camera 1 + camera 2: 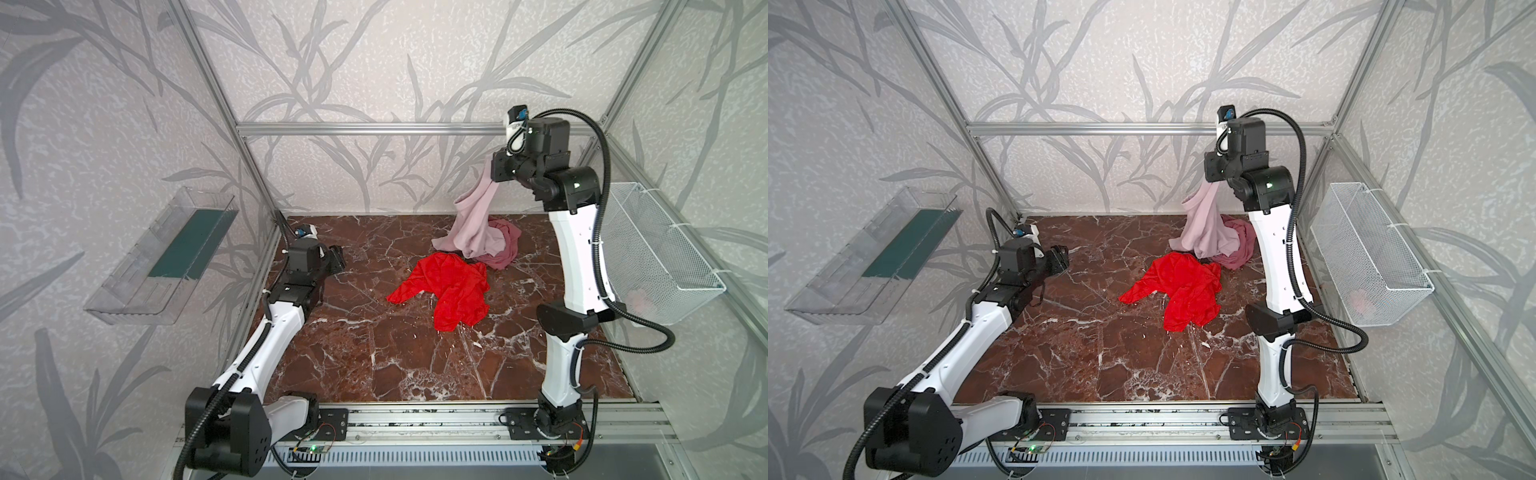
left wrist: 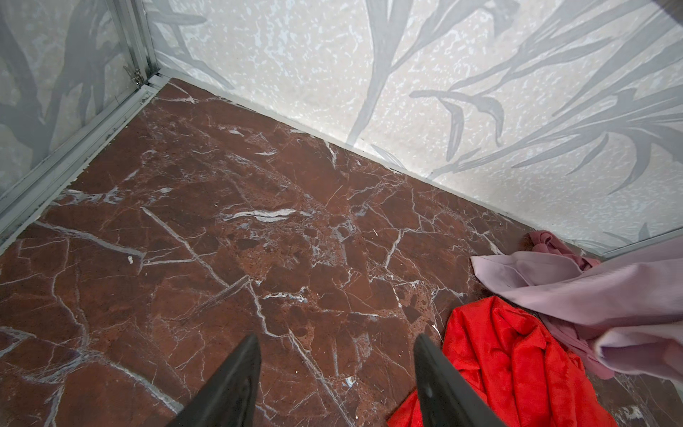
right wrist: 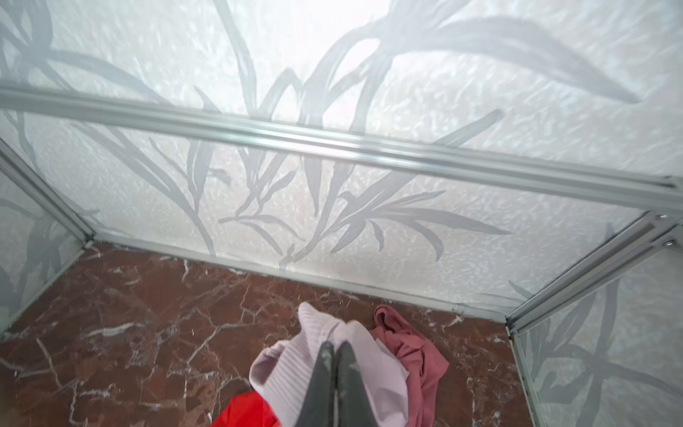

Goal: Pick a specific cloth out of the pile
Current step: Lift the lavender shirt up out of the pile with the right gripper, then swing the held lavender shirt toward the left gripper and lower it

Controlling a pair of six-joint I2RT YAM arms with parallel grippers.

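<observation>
Cloth (image 1: 473, 228) hangs pinched in right jaws

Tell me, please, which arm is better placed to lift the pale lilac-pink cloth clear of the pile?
Right: the right gripper is shut on the pale lilac-pink soft cloth, partly raised; the left gripper stands open and empty, apart from the pile.

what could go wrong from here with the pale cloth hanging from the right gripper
1. The right gripper pinches only a bunched edge of the pale lilac-pink soft cloth; it may slip out during lifting.
2. Its lower end rests on the crumpled dusty-rose cloth beside the bright red cloth; either could get dragged along.
The open left gripper stands apart, pinning nothing down.
</observation>
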